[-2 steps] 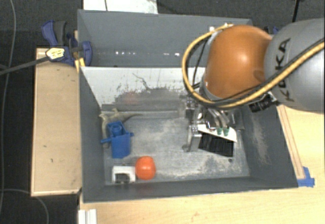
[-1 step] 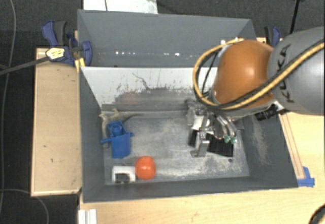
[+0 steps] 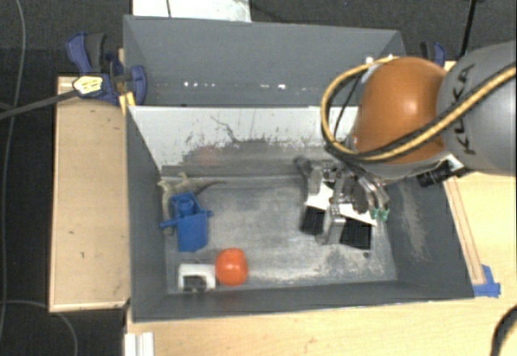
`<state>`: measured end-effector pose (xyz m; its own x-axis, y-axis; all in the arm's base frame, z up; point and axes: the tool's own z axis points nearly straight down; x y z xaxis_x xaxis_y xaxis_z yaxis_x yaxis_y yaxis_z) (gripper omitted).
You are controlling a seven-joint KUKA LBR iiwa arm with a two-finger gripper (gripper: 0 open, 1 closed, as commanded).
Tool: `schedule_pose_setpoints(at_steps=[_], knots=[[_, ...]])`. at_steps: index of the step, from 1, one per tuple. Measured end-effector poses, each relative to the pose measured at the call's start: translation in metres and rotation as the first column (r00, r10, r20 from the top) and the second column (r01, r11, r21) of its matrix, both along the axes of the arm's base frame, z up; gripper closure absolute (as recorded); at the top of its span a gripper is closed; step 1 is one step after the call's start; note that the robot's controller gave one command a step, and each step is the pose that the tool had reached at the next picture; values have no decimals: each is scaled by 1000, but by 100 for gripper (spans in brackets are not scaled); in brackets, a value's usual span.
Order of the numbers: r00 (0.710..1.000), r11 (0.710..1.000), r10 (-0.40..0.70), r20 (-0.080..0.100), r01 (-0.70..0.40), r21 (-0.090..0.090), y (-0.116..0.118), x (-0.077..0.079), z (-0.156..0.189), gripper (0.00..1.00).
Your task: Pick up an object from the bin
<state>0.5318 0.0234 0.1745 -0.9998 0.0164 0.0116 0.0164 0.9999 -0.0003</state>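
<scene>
My gripper (image 3: 333, 227) is low over the right part of the bin floor, its two black fingertips (image 3: 311, 220) standing apart. No loose thing shows between them. The nearest loose things lie well off to the left: an orange ball (image 3: 232, 266) near the front wall, a small white and grey block (image 3: 194, 278) touching the ball's left side, and a blue plastic piece (image 3: 188, 225) a little behind them.
A pale thin strip (image 3: 179, 182) lies along the foot of the back wall at the left. The arm with its orange dome and yellow cables hangs over the bin's right side. Bare floor lies between the gripper and the things at the left.
</scene>
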Motion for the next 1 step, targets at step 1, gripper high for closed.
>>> schedule_pose_setpoints(at_steps=[1], knots=[[994,994,109,29,-109,0,-43,-6,-12,0]])
